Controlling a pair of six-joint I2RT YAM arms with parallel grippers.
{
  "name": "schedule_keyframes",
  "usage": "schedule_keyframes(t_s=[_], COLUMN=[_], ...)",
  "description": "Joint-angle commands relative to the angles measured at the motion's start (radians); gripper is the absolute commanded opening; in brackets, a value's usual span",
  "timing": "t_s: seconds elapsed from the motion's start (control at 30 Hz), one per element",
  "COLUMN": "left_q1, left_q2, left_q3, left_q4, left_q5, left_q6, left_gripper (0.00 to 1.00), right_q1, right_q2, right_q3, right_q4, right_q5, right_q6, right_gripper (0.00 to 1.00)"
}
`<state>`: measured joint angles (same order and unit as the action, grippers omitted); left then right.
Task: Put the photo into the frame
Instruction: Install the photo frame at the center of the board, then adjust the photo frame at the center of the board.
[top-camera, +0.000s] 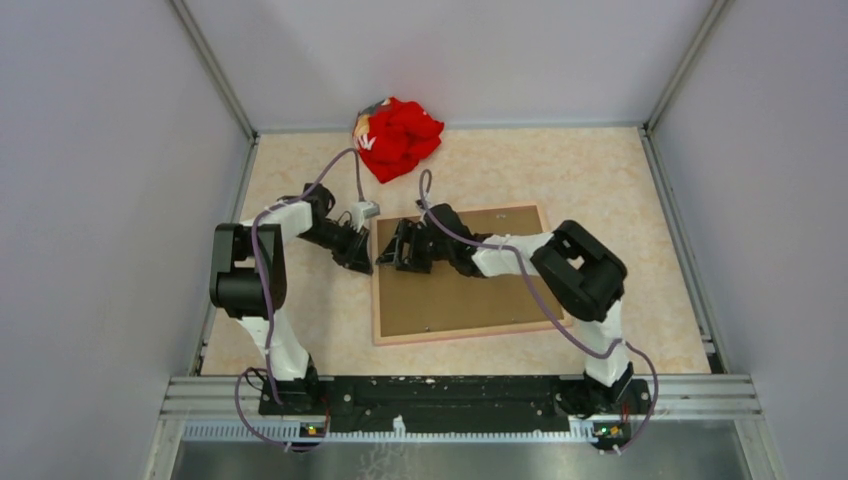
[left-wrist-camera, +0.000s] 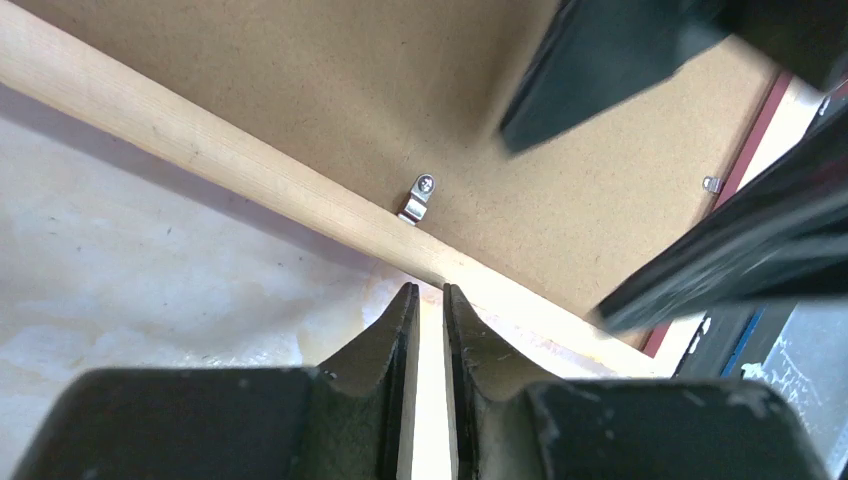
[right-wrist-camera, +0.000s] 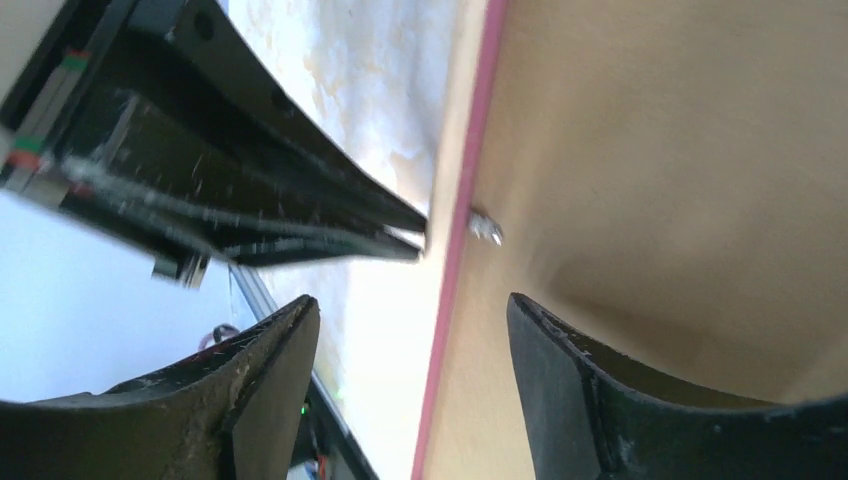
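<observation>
1. Table (top-camera: 330, 310): a beige marbled surface that carried everything listed below.
2. Left arm (top-camera: 245, 270): it reached forward and rightward to the frame's left side.
3. Left gripper (left-wrist-camera: 425, 292): its two fingers (left-wrist-camera: 375, 340) were drawn almost together, with only a thin bright slit between them. The tips lay at the outer side of the light wood rail (left-wrist-camera: 200, 145). Whether they nipped the rail could not be told.
4. Red cloth bundle (top-camera: 397, 135): it lay crumpled at the far edge of the table, well apart from the frame and both grippers.
5. Right gripper (right-wrist-camera: 412, 320): its fingers (right-wrist-camera: 270, 400) were spread wide. They straddled the frame's pink edge (right-wrist-camera: 447, 300) near the far left corner, one finger over the table and the other over the backing. It held nothing.
6. Frame (top-camera: 480, 295): it lay flat and back-up at the centre of the table, slightly skewed to the table's sides. Both grippers met at its left side, close beside one another.
7. Hardboard backing (left-wrist-camera: 300, 100): plain and brown, it filled the frame within the wood rail.
8. Metal clip (left-wrist-camera: 420, 197): it was seated on the backing just inside the rail, directly beyond the left fingertips. A second clip (left-wrist-camera: 711, 184) showed farther along the adjoining side.
9. Right arm (top-camera: 580, 270): it extended leftward, low across the backing.
</observation>
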<state>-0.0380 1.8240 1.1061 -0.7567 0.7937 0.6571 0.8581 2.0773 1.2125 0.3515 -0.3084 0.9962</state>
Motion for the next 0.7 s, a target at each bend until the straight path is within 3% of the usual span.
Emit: schedule_keyframes(t_s=[0.0, 0.17, 0.33, 0.5, 0.67], left_q1=[0.008, 0.003, -0.058, -0.181, -0.250], left_q2=[-0.061, -0.119, -0.207, -0.277, -0.306], left_q3=[0.056, 0.018, -0.104, -0.218, -0.259], left_q4=[-0.058, -0.084, -0.052, 0.018, 0.054], left_q5=[-0.008, -0.102, -0.218, -0.339, -0.378], left_q6=[0.086, 0.171, 0.229, 0.231, 0.211], left_gripper=[0.22, 0.25, 0.26, 0.27, 0.27], right_q1=[-0.109, -0.318, -0.553, -0.710, -0.770], right_q2=[-0.267, -0.544, -0.681, -0.713, -0.623], right_q3=[-0.116, -0.264, -0.334, -0.405, -0.430], right_q4=[-0.070, -0.312, -0.545, -0.548, -0.517], right_q5=[0.014, 0.108, 0.262, 0.281, 0.246], right_q6=[-0.073, -0.176, -0.275, -0.272, -0.273], right_gripper=[0.71, 0.79, 0.90, 0.94, 0.95])
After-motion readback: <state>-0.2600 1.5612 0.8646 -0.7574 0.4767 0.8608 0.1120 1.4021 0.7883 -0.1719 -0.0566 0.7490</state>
